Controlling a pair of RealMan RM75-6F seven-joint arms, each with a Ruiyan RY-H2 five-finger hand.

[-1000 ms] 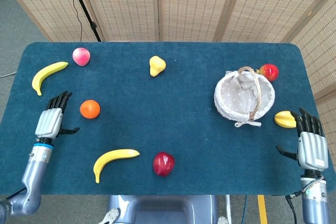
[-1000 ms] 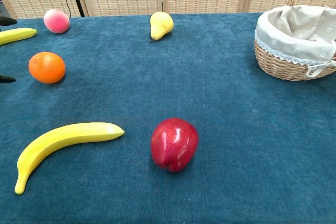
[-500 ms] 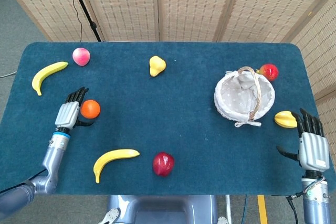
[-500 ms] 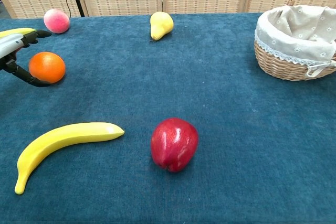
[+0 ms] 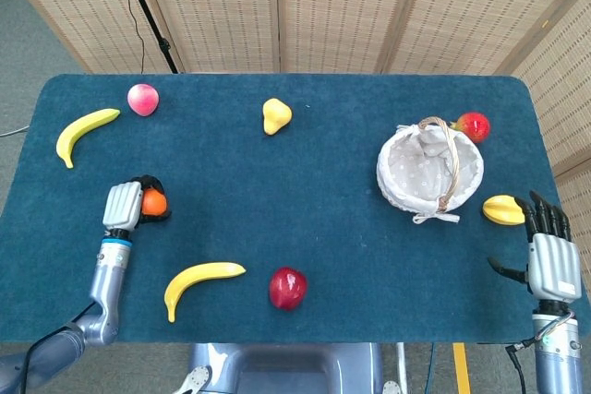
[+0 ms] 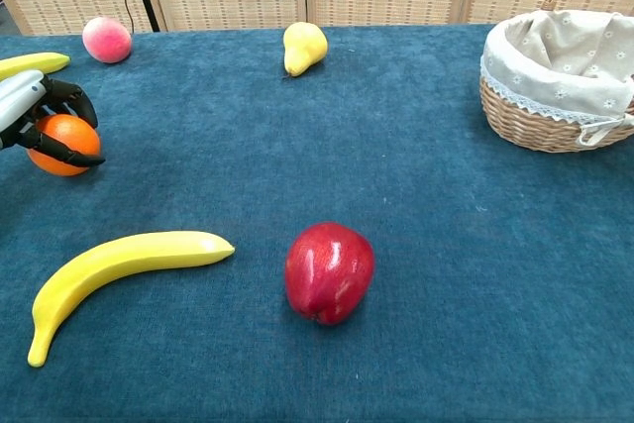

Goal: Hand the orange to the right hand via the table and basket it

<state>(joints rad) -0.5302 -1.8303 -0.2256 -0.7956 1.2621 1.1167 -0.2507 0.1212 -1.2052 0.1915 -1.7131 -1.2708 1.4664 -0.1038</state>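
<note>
The orange (image 5: 153, 202) (image 6: 65, 139) lies at the table's left side with my left hand (image 5: 129, 204) (image 6: 30, 116) wrapped around it, dark fingers curled over its top and side. The lined wicker basket (image 5: 399, 175) (image 6: 540, 122) stands at the right of the table, far from the orange. At the table's right front corner my right hand (image 5: 550, 252) hovers well above the tabletop with its fingers spread and nothing in it; the chest view does not show it.
A banana (image 5: 201, 280) (image 6: 117, 268) and a red apple (image 5: 287, 288) (image 6: 330, 271) lie near the front edge. Another banana (image 5: 83, 130), a pink peach (image 5: 143, 99) and a yellow pear (image 5: 275, 115) sit further back. A red fruit (image 5: 474, 125) and a yellow fruit (image 5: 501, 209) flank the basket.
My left hand moved right to the orange and its fingers closed around it. The orange has shifted slightly toward the hand. The right hand stayed still.
</note>
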